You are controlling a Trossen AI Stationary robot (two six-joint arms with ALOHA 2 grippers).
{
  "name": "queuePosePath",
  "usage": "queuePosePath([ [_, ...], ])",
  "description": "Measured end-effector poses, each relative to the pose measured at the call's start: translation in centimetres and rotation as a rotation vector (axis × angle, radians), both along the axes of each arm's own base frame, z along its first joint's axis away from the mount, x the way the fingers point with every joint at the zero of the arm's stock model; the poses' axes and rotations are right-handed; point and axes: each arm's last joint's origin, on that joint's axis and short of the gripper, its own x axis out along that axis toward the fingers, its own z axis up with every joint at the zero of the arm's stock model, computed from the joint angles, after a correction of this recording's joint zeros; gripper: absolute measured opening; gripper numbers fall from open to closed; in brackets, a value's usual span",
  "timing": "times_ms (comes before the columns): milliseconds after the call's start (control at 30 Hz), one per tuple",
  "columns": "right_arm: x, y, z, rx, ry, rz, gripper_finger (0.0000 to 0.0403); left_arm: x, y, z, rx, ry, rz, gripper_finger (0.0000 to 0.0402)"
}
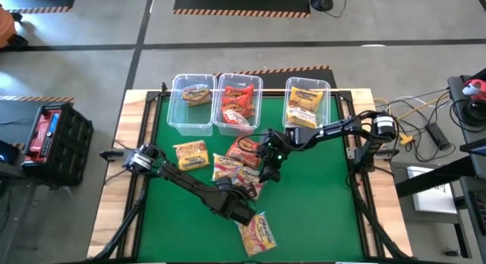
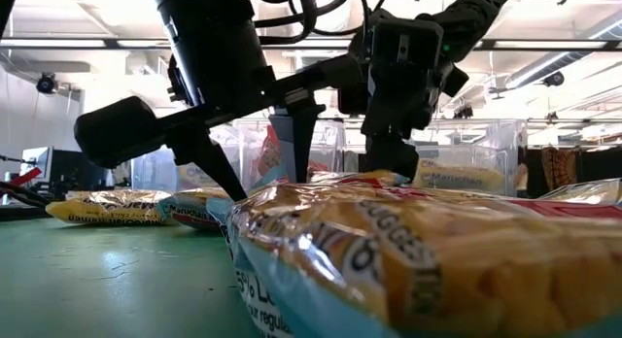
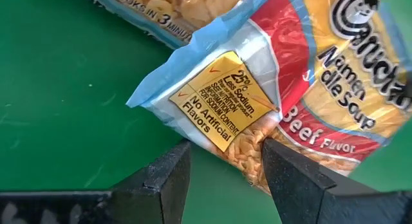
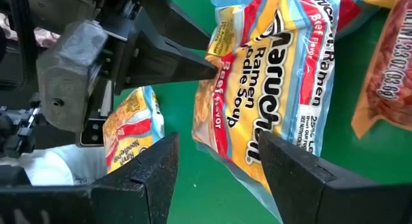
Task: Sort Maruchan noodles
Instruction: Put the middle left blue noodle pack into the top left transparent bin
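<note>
green table (image 1: 319, 203), three clear bins along its far edge: left bin (image 1: 192, 105) holds a yellow packet, middle bin (image 1: 238, 105) red packets, right bin (image 1: 306, 103) yellow ones. loose packets (image 1: 228, 167) clustered mid-table; one more (image 1: 258, 234) near the front edge. left gripper (image 1: 247, 190) and right gripper (image 1: 267, 171) both over the cluster.

Yellow, red and pale-blue beef ramen packet (image 3: 283, 89) on the green tabletop (image 1: 319, 211); black gripper fingers (image 3: 161, 179); clear bins (image 1: 191, 105)
</note>
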Motion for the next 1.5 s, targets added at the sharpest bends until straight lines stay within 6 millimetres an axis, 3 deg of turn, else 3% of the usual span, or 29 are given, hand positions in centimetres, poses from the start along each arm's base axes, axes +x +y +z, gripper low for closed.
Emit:
queuePosePath([
  [433,1.2,-0.4,2.2,0.031,-0.071,0.013,0.0203,-0.3,0.1,-0.5,-0.023,0.038,-0.006,0.017],
  [733,1.5,-0.6,2.2,0.004,-0.075,-0.011,0.0203,-0.6,0.2,-1.0,-0.023,0.057,-0.003,0.017],
  [1233,2.6,-0.9,4.4,-0.007,-0.151,-0.003,0.0203,-0.6,0.4,-1.1,-0.035,0.063,0.01,0.017],
  [1500,2.5,-1.0,2.4,-0.003,-0.045,-0.012,0.021,-0.6,0.4,-1.1,-0.035,0.061,0.01,0.017],
])
